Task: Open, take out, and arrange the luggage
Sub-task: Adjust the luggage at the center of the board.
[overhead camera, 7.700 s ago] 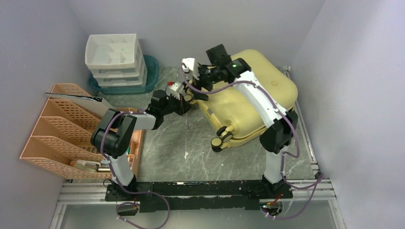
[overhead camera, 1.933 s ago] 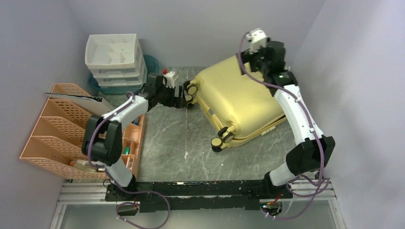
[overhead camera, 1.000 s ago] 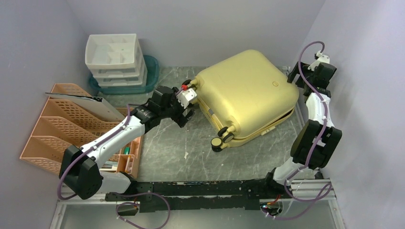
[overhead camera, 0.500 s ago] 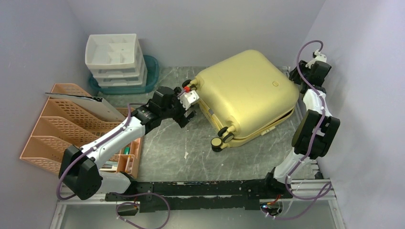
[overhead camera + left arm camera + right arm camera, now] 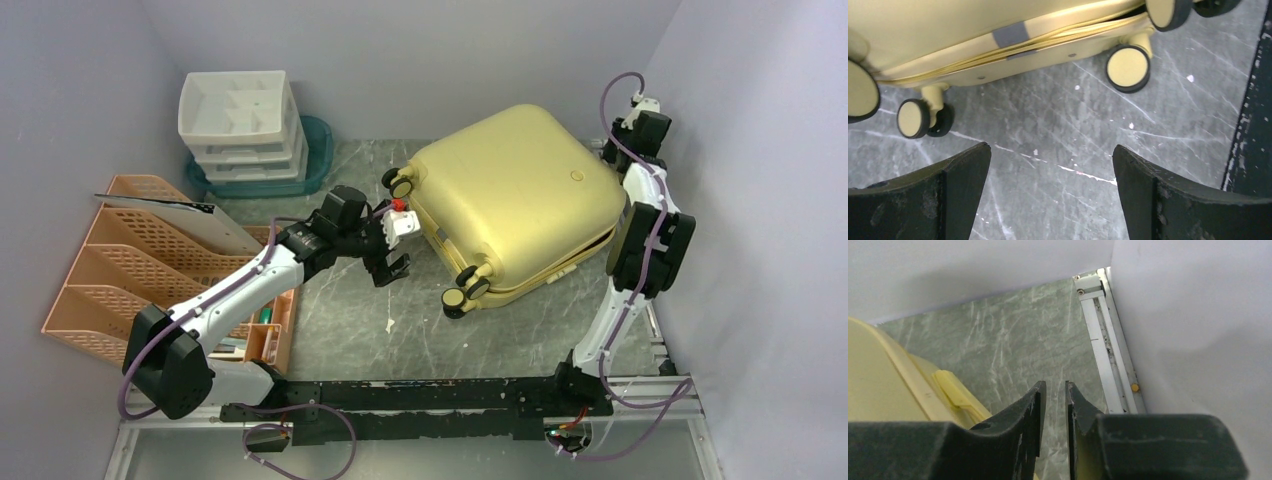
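On marble table (image 5: 350,320), yellow luggage (image 5: 510,190) lying flat, grey tab (image 5: 1010,34) across seam

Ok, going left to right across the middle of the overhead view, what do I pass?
Peach mesh file rack → left gripper, jaws open → pale yellow luggage, lying on the table → right arm.
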`<state>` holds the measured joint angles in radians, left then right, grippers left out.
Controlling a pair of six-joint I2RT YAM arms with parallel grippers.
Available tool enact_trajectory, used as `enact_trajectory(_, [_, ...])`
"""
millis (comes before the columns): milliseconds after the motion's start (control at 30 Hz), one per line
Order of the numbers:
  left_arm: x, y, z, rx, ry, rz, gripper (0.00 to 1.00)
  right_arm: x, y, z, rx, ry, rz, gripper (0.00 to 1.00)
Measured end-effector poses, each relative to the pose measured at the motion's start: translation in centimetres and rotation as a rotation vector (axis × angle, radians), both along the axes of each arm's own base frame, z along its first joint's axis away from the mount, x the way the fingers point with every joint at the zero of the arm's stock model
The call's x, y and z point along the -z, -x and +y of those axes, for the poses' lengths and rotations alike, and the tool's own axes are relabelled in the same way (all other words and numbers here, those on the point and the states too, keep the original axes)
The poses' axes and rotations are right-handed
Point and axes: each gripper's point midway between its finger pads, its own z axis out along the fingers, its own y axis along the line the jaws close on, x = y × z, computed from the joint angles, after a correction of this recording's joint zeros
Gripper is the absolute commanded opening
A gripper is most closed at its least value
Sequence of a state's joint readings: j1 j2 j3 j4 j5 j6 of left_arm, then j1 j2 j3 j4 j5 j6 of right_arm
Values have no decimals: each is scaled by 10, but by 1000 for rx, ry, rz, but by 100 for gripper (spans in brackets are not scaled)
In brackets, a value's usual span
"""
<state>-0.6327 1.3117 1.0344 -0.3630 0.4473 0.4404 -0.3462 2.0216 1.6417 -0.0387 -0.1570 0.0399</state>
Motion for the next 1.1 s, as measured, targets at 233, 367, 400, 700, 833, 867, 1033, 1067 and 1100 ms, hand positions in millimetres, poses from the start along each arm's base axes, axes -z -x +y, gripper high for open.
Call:
enact_trajectory(233, [4,14,-2,70,-3,31,96,37,-7,10,-137,80,137,24])
enact_trajectory(367, [3,19,-2,106,-9,37,96,53,-2,12,-233,150,200,20])
enact_trajectory(400, [2,19,-2,106,-8,33,96,56,1,11,-262,170,221,19])
enact_trajectory(700, [19,-48,11,-200,-90,-65,95,73,45,19,-499,302,283,18])
enact_trajectory(833, [59,-85,16,-362,-189,-53,93,65,96,36,-559,288,299,19])
enact_trajectory(867, [68,-91,17,-387,-212,-52,93,61,104,42,-574,289,293,19])
enact_trajectory(1033, [76,-113,21,-504,-246,-67,94,33,126,53,-582,351,221,20])
enact_trajectory(1067, [76,-115,23,-517,-251,-68,94,29,126,52,-573,364,208,20])
enact_trajectory(1100, [77,-116,25,-529,-262,-66,94,26,127,50,-556,378,198,20])
